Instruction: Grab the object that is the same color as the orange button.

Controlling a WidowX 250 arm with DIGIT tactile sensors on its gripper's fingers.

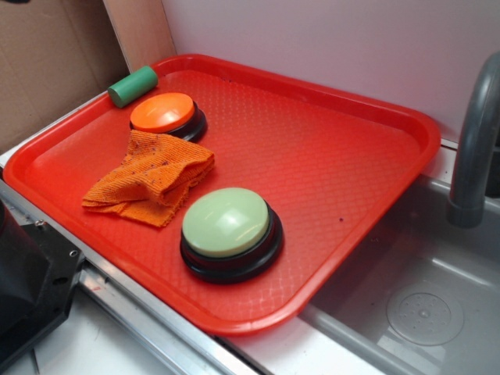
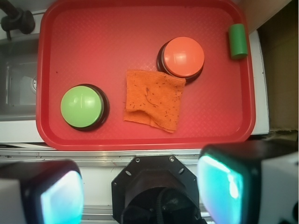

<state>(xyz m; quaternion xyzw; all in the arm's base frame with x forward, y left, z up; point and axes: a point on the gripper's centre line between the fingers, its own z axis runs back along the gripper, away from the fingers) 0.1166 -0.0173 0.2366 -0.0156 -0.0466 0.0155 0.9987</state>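
The object, an orange knitted cloth, lies crumpled on the red tray, one corner touching the orange button, a dome on a black base. In the wrist view my gripper hangs high above the tray's near edge, over the robot's black base. Its fingers stand wide apart with nothing between them. The gripper does not show in the exterior view.
A pale green dome button sits on the tray near the cloth. A small green cylinder rests on the tray's rim by the orange button. A grey sink with a faucet adjoins the tray.
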